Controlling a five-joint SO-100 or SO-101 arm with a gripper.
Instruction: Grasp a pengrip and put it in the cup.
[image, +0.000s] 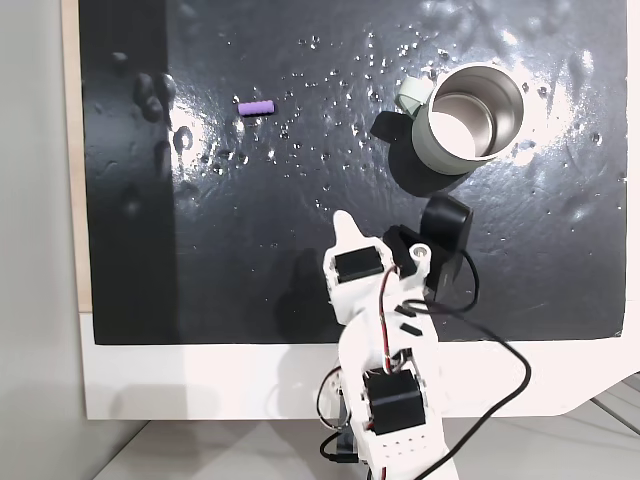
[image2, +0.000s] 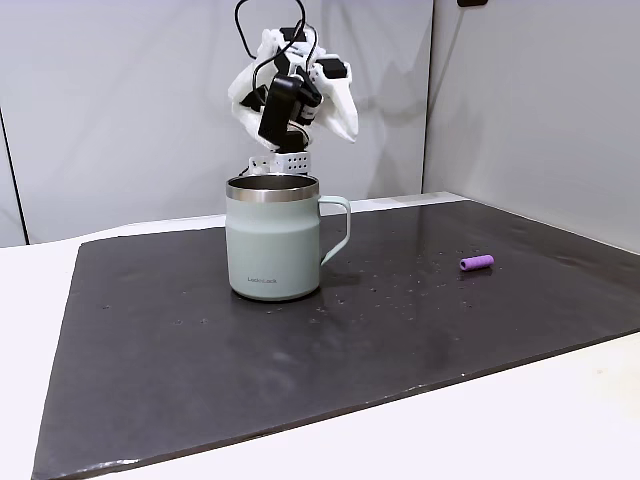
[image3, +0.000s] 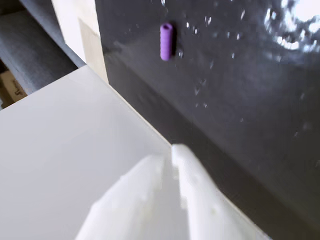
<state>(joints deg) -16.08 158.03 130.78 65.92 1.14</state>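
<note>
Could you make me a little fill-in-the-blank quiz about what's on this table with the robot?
1. The small tube lying on the dark mat is ____ in colour.
2. The cup stands ____ on the mat.
3. The inside of the cup holds ____.
4. The robot's hand has its fingers ____, holding nothing.

Missing words: purple; upright; nothing; closed

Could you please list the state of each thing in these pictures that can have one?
Pengrip: lying on its side on the black mat, free, apart from the cup.
Cup: upright on the mat, open mouth up, nothing seen inside, handle towards the pengrip.
Gripper: fingers together, empty, raised off the mat, short of the pengrip.
Black mat: flat on the table, speckled with shiny specks.
</note>
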